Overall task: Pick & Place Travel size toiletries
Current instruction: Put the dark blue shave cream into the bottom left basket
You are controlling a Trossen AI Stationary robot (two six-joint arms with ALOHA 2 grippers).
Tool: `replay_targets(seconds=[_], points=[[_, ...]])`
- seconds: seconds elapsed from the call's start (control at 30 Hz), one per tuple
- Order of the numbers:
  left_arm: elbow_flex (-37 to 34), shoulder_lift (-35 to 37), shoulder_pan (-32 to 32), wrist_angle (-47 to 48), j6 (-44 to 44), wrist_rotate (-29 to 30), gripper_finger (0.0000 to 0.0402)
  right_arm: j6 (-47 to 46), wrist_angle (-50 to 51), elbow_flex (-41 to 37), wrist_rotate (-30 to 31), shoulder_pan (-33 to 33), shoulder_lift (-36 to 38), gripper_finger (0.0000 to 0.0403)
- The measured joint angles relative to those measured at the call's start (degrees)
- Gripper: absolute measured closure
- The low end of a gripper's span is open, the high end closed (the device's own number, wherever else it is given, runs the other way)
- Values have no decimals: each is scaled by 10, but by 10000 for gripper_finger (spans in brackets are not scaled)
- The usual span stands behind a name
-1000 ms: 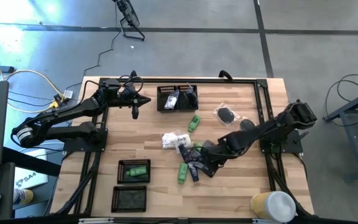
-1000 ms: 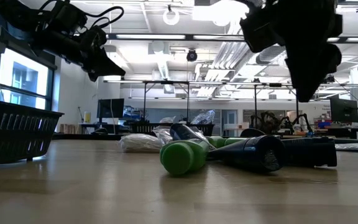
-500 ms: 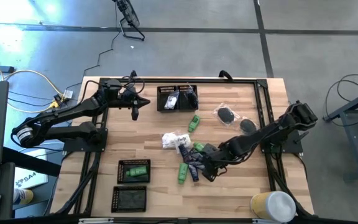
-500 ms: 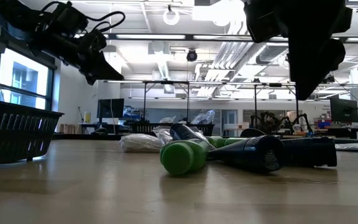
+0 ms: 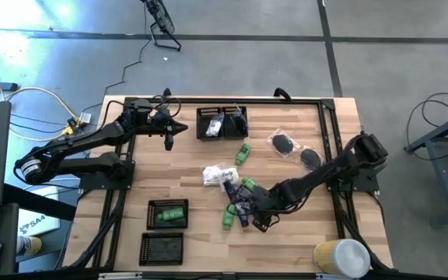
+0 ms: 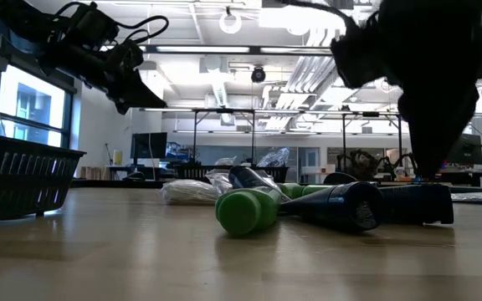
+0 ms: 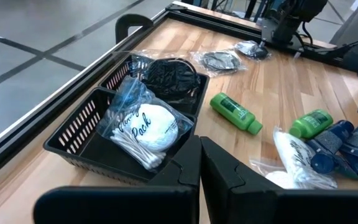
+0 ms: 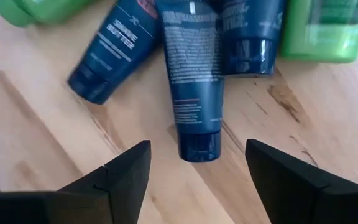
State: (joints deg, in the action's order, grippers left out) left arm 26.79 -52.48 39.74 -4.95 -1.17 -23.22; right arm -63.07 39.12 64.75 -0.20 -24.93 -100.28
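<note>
Your right pincer (image 8: pixel 194 163) hangs with fingers apart just above a navy tube (image 8: pixel 193 74) lying mid-counter (image 5: pixel 302 225) among green tubes (image 5: pixel 228 218). Your left pincer (image 5: pixel 169 141), fingers together, waits beside the mesh tray (image 5: pixel 205 132).

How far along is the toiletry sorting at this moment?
Partly done: one green tube lies in a near tray, and a cotton-swab bag sits in the far tray. In hand: the right gripper, jaws open, hovers over a navy tube. Left: the central pile and two bagged dark pieces.
</note>
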Motion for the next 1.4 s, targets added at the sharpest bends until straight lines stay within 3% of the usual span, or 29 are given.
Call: replay_targets(seconds=[0.43, 1.4], points=[[0, 0, 0, 0, 0, 4, 402, -1, -6, 0, 1, -2, -52, 149], [0, 0, 0, 5, 0, 4, 402, 35, -12, -10, 49, -11, -52, 149]])
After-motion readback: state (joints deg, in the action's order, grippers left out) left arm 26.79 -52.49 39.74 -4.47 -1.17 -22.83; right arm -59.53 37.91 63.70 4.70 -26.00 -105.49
